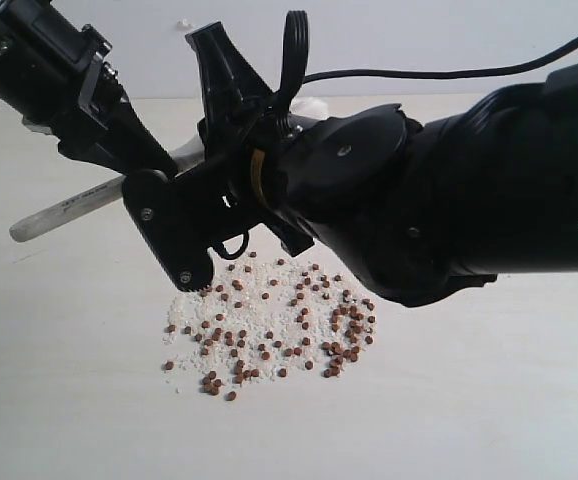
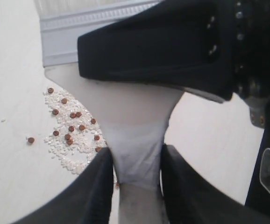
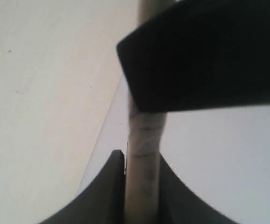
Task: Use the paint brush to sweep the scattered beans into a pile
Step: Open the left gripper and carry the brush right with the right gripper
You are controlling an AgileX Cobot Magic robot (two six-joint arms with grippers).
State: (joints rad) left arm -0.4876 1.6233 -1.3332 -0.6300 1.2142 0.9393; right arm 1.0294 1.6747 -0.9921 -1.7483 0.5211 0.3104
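Straddling the paint brush (image 2: 134, 116) handle, left gripper (image 2: 137, 155) seemingly clamps it.

Left tool (image 2: 137, 179) gripping, right tool (image 3: 143, 186) gripping, both arms meeting mid-scene.

Reddish-brown beans (image 1: 269, 325) lie loosely scattered among white grains (image 1: 184, 305), near the pale-handled paint brush (image 1: 69, 210), its handle slanted.

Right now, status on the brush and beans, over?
Left gripper and right gripper shut on paint brush. Beans scattered among white grains, unpiled. No obstacles seen.
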